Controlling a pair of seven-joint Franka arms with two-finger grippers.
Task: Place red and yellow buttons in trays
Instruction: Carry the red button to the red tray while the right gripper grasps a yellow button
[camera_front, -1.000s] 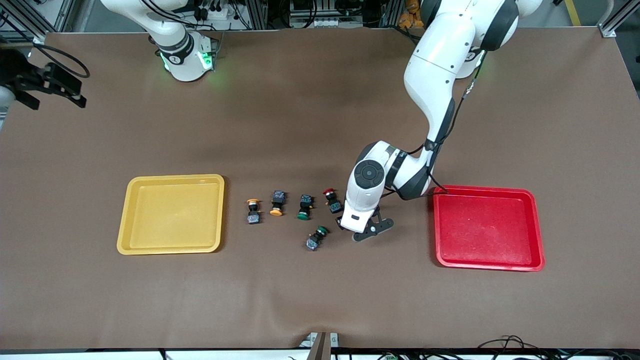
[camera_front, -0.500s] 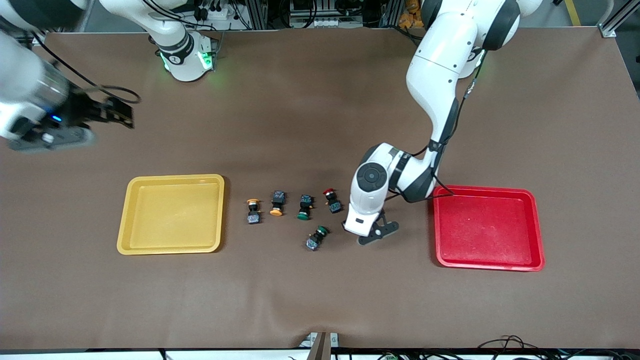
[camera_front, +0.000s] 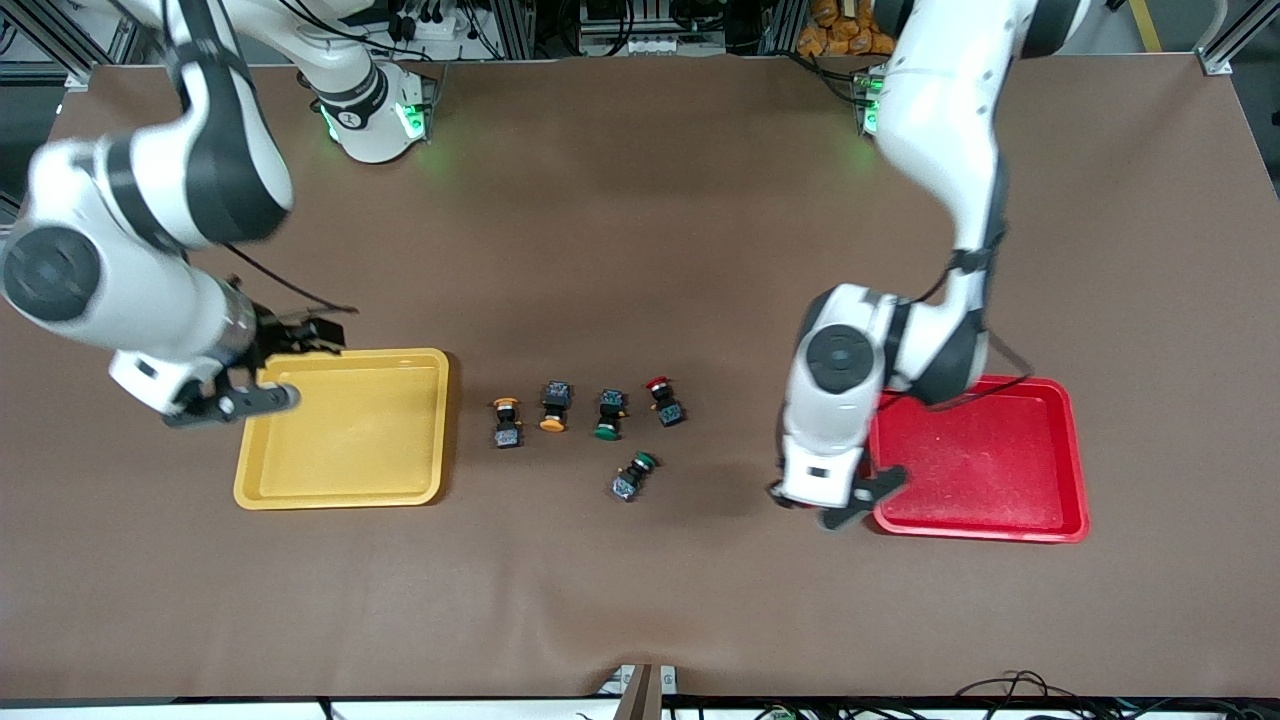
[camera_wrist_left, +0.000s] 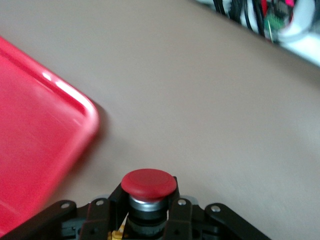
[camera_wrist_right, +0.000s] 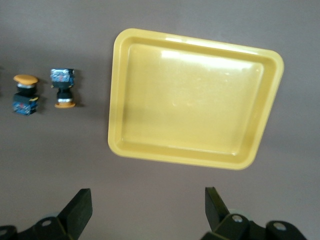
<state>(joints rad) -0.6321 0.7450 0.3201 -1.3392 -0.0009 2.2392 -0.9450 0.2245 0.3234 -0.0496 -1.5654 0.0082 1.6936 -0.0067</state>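
My left gripper (camera_wrist_left: 149, 196) is shut on a red button (camera_wrist_left: 149, 181), gripping its dark body just under the cap. In the front view the left gripper (camera_front: 835, 503) hangs over the table just beside the red tray (camera_front: 975, 381), which also shows in the left wrist view (camera_wrist_left: 30, 150). Another red button (camera_front: 664, 400) and two yellow-orange buttons (camera_front: 507, 420) (camera_front: 553, 406) lie between the trays. My right gripper (camera_front: 235, 400) is open and holds nothing, over the yellow tray's (camera_front: 350, 354) edge. The right wrist view shows the right gripper (camera_wrist_right: 147, 207), the yellow tray (camera_wrist_right: 190, 100) and both yellow-orange buttons (camera_wrist_right: 25, 94) (camera_wrist_right: 63, 87).
Two green-capped switches (camera_front: 608, 415) (camera_front: 633, 475) lie among the loose buttons. Both trays hold nothing. Brown table covering stretches around them, with cables and frame posts along the edge by the arm bases.
The left gripper closed and moved from beside the loose buttons toward the red tray. The right arm swung in from the table's end to the yellow tray.
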